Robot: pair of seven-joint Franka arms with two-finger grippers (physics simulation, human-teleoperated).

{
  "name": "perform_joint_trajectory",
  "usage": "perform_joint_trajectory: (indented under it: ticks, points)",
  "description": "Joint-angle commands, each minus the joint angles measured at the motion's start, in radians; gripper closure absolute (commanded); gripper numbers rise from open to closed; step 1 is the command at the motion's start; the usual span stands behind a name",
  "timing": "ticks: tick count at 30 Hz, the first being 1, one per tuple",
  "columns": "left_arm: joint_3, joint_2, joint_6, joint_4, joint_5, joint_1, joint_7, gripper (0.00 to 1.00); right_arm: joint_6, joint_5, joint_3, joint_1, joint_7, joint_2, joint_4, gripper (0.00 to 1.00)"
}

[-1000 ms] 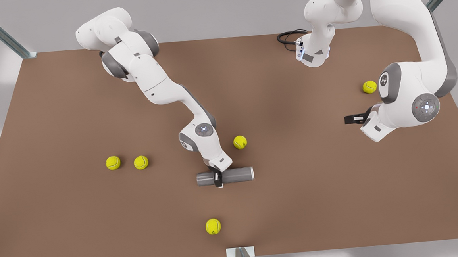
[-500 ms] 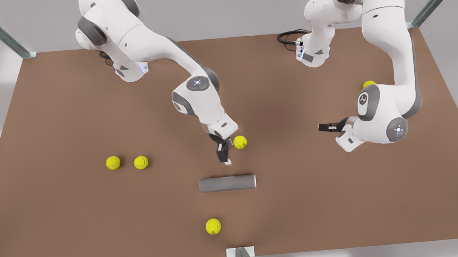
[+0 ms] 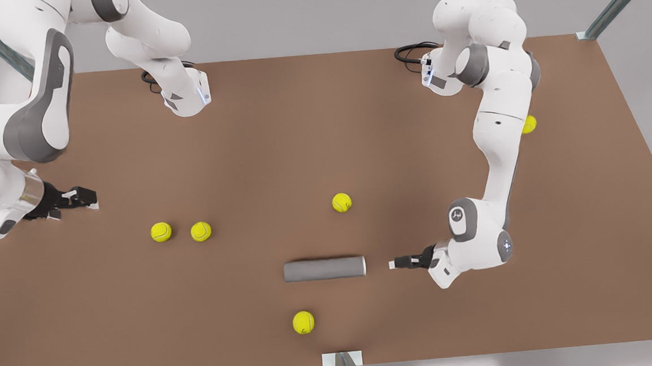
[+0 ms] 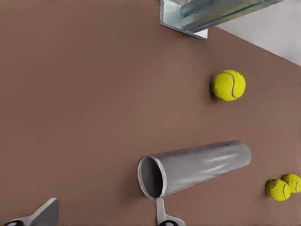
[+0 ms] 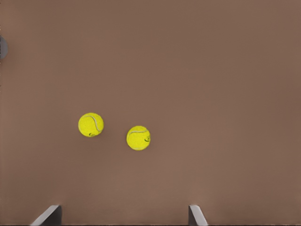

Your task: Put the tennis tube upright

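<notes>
The grey tennis tube [image 3: 324,269] lies flat on the brown table [image 3: 414,143], its silvery rim toward the front view's right. My left gripper [image 3: 393,264] hangs low just off that rimmed end, open, a short gap away from it. In the left wrist view the tube [image 4: 197,167] shows its hollow mouth, with one finger [image 4: 162,215] close beside the rim and the left gripper [image 4: 106,213] holding nothing. My right gripper [image 3: 89,198] waits open at the front view's far left, apart from the tube; the right wrist view shows the right gripper [image 5: 123,214] with nothing between its fingers.
Yellow-green tennis balls lie about: a pair [image 3: 161,232] [image 3: 200,231] left of the tube, one [image 3: 341,202] behind it, one [image 3: 303,322] in front, one [image 3: 528,123] behind the left arm. A metal bracket [image 3: 342,363] marks the near edge.
The right gripper let go of the tube and pulled back to the front view's far left. The left arm swung down to the tube's rimmed end. The tube stays flat.
</notes>
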Motion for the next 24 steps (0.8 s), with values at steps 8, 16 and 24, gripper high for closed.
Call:
perform_joint_trajectory:
  ticks: [8, 16, 24]
  points:
    - [-0.055, 0.048, 0.055, 0.020, -0.072, -0.007, 0.120, 0.00, -0.025, 0.011, 0.010, 0.013, 0.267, -0.078, -0.113, 0.00]
    - [-0.055, 0.094, 0.107, 0.031, -0.089, -0.070, 0.120, 0.00, 0.005, 0.013, 0.010, 0.013, 0.267, -0.079, -0.146, 0.00]
    - [-0.076, 0.137, 0.191, 0.072, -0.089, -0.086, 0.123, 0.00, 0.033, 0.013, 0.010, 0.019, 0.269, -0.084, -0.179, 0.00]
